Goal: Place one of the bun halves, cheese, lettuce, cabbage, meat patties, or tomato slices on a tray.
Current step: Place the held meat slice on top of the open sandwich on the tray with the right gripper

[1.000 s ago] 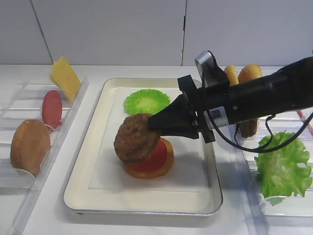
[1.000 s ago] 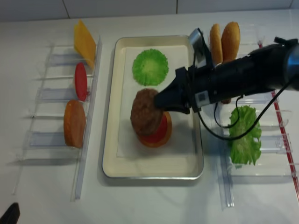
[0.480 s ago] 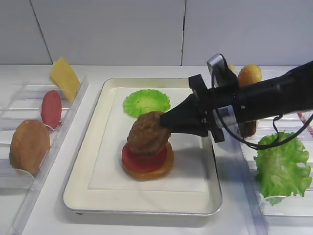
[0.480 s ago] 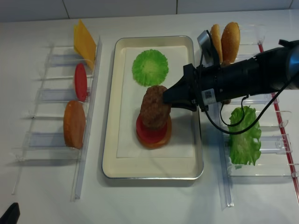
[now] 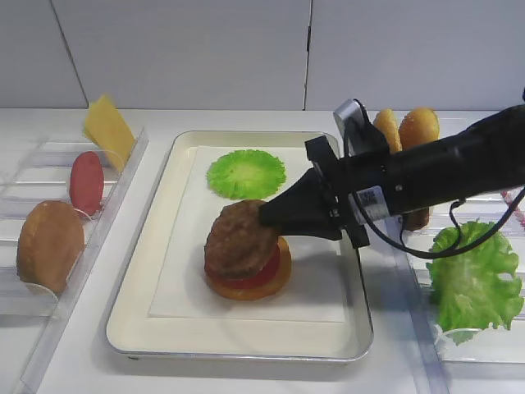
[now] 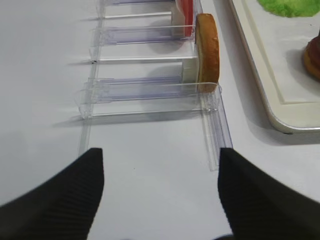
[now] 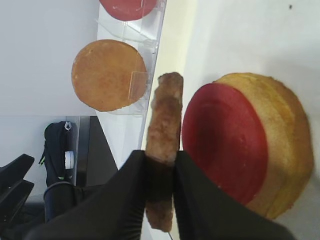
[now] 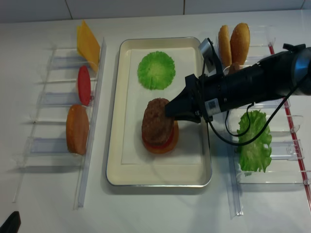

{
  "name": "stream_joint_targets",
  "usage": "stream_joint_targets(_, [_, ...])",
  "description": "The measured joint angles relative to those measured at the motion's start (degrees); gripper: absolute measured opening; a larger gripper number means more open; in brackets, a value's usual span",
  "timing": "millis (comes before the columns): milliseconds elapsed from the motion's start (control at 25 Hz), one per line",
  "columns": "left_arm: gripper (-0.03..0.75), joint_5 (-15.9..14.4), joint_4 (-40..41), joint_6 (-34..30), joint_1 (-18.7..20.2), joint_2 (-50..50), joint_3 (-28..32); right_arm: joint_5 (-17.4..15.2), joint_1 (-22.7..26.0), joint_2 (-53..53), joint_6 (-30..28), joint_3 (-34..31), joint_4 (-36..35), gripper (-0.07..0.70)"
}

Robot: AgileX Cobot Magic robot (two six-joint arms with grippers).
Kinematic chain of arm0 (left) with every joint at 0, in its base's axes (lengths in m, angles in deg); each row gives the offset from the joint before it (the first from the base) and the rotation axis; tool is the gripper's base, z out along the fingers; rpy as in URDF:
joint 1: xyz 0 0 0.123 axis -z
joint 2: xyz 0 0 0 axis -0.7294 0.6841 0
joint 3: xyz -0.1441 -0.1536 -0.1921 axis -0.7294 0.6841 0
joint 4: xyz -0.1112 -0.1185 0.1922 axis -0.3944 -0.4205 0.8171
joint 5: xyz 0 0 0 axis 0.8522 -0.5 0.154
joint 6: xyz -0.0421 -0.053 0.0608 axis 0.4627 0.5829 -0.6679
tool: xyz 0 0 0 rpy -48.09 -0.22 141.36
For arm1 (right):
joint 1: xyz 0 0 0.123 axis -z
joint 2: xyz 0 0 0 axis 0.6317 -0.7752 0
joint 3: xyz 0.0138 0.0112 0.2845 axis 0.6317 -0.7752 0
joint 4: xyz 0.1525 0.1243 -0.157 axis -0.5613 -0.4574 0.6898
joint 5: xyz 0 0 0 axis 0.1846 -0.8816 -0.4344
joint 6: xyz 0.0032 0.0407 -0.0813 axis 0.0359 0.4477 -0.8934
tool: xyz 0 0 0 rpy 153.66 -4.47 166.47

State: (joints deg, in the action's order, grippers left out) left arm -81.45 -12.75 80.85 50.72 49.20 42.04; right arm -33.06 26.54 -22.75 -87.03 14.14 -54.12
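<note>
Over the tray (image 5: 139, 271), the right gripper (image 5: 267, 217) lowers a meat patty (image 5: 238, 238) onto the stack!

Fingers (image 7: 195, 200) pinch the patty by its edge, holding it just above a tomato slice (image 7: 225, 145) that rests on a bun half (image 7: 285, 150) near the tray's middle. This looks like the placing step; next the fingers need to part and pull back toward the tray's right side without dragging the patty off. Cabbage (image 5: 245, 173) lies at the tray's far end, clear of the stack. Left of the tray, a rack (image 6: 150, 90) keeps cheese (image 5: 108, 127), another tomato slice (image 5: 86, 182) and a bun (image 5: 49, 245). Right of it sit lettuce (image 5: 474, 279) and more buns (image 5: 418, 127). Left gripper (image 6: 160, 195) hovers over the tabletop (image 6: 40, 75) beside the rack, fingers spread, holding nothing.
</note>
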Motion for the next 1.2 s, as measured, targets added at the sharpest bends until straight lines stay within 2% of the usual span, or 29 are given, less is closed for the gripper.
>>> stream_joint_targets(960, [0.481,0.0,0.0,0.0,0.0,0.0,0.0,-1.1,0.0,-2.01,-2.07,0.38,-0.29,0.144])
stream_joint_targets(1080, [0.48,0.0,0.0,0.0,0.0,0.0,0.0,-1.13,0.0,-2.01,-2.21,0.38,-0.17,0.202])
stream_joint_targets(1200, [0.48,0.0,0.0,0.0,0.0,0.0,0.0,-1.13,0.0,-2.01,-2.21,0.38,-0.17,0.332])
